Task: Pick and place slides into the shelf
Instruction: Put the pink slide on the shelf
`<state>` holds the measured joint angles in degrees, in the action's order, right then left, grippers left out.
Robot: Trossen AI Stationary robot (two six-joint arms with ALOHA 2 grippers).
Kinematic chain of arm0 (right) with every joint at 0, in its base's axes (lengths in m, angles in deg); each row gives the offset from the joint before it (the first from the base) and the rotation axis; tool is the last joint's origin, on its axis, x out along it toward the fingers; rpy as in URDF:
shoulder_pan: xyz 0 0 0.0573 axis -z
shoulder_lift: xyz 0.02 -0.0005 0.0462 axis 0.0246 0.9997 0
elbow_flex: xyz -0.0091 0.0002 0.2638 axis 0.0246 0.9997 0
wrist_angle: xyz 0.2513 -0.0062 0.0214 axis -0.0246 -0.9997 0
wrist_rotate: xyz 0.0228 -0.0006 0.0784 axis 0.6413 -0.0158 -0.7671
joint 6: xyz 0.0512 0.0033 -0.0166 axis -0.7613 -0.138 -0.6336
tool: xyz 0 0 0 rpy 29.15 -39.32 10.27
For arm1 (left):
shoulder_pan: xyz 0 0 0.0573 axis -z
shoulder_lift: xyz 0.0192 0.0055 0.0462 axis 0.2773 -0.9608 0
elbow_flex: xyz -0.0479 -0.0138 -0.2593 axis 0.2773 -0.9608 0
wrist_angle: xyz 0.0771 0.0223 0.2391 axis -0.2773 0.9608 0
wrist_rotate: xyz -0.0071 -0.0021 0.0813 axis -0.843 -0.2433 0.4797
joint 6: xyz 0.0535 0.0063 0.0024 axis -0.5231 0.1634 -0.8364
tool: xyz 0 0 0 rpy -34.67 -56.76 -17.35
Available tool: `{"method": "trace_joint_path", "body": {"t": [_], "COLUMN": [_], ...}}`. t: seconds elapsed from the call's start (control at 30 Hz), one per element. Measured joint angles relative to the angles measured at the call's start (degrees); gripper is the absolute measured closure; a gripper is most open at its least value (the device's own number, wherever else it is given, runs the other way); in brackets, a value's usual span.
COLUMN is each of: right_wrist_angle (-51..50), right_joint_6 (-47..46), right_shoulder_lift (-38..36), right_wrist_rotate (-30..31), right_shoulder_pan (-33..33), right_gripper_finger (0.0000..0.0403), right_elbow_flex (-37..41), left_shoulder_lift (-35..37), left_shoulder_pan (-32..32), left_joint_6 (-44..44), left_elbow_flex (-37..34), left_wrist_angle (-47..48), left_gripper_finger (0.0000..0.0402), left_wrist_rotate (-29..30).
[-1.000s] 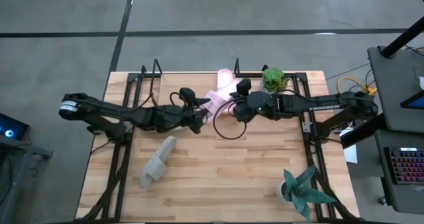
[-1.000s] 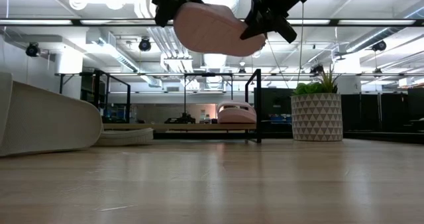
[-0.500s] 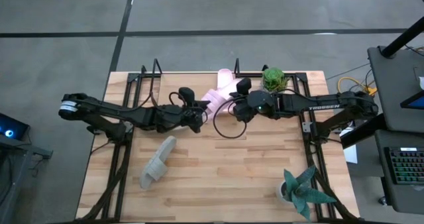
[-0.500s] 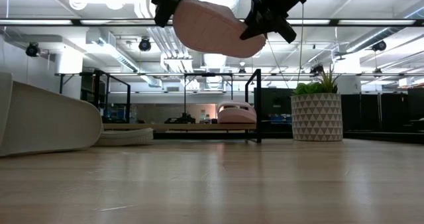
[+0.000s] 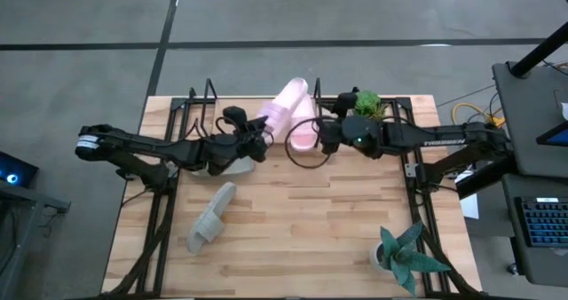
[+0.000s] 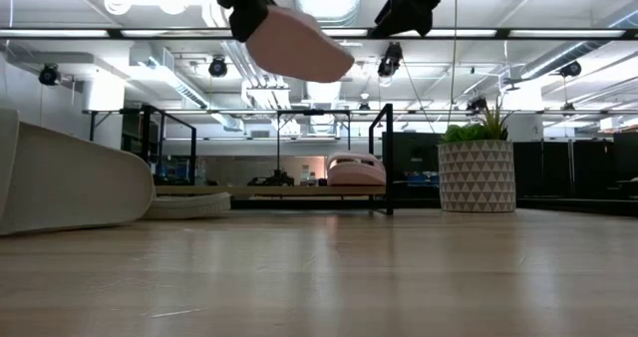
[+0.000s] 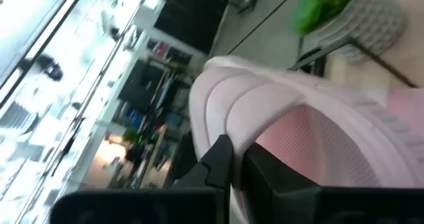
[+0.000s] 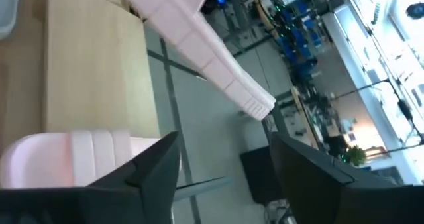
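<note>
A pale pink slide (image 5: 282, 106) hangs high over the shelf (image 5: 210, 96), with my left gripper (image 5: 254, 138) shut on it. My right gripper (image 5: 319, 140) is open just to the right of the slide and touches nothing. Below it, a second pink slide (image 5: 304, 136) lies flat on the shelf board (image 6: 269, 190). A grey-green slide (image 6: 189, 205) lies on the tabletop in front of the board's left part, half hidden under my left arm in the high view. Another grey-green slide (image 5: 211, 218) rests on the tabletop at the near left. My left gripper pinches the pink slide's wide strap at its edge (image 7: 242, 141) between its two fingers, one finger (image 7: 218, 164) outside and the other by the footbed. The fingers come in level from the table's left. The slide (image 6: 294, 43) is lifted clear and tilted, sole down.
A potted plant (image 5: 366, 105) stands at the shelf's right end, close to my right gripper. A second plant (image 5: 404, 256) stands at the table's near right corner. The shelf's black upright frames (image 6: 384, 158) rise beside the pink slide lying there.
My right gripper has let go of the pink slide and drawn up and away from it. The slide, now held by my left gripper alone, has swung its free end toward the table's far edge, over the shelf. My left gripper has shifted slightly toward the far left.
</note>
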<state>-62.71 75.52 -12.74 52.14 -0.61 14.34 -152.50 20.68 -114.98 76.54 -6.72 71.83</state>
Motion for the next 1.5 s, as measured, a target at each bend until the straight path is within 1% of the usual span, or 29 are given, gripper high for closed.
{"method": "trace_joint_path", "body": {"t": [0.13,0.3,0.5,0.63,0.73,0.9,1.03,1.2,1.5], "right_wrist_angle": [-0.13,-0.24,-0.3,-0.4,-0.43,-0.69,-0.86,-0.86,-0.91], "right_joint_6": [-1.98,-7.06,-10.1,-10.5,-10.5,-11.47,-11.46,-11.49,-11.9], "right_shoulder_lift": [-1.9,-3.84,-5.72,-5.92,-5.92,-5.92,-5.89,-5.89,-5.89], "right_wrist_rotate": [-0.07,0.34,0.31,0.42,0.38,0.4,0.38,0.37,0.33], "right_shoulder_pan": [-0.15,-0.02,-0.04,-0.02,-0.04,-0.02,-0.02,-0.02,-0.02], "right_gripper_finger": [0.016,0.0159,0.0169,0.017,0.0171,0.0172,0.0173,0.0173,0.0174], "right_elbow_flex": [0.04,-0.22,-0.22,-0.2,-0.11,-0.07,0.0,0.02,0.07], "left_shoulder_lift": [-0.51,-2.53,-9.01,-14.15,-17.41,-21.62,-23.75,-26.74,-32.82], "left_shoulder_pan": [0.24,0.13,-0.37,-1.83,-3.48,-5.96,-6.49,-6.47,-6.76], "left_joint_6": [0.1,4.69,8.55,10.62,11.0,15.24,19.31,23.83,24.52], "left_elbow_flex": [-0.28,-0.28,-0.28,0.06,0.26,0.37,0.37,0.38,3.83], "left_wrist_angle": [0.44,0.28,-0.05,-0.81,-2.22,-2.64,-2.91,-2.8,-2.8], "left_gripper_finger": [0.0401,0.0401,0.0401,0.0401,0.0401,0.0401,0.0401,0.0402,0.0402], "left_wrist_rotate": [3.26,4.84,15.26,19.76,19.88,20.11,20.1,18.4,19.28]}}
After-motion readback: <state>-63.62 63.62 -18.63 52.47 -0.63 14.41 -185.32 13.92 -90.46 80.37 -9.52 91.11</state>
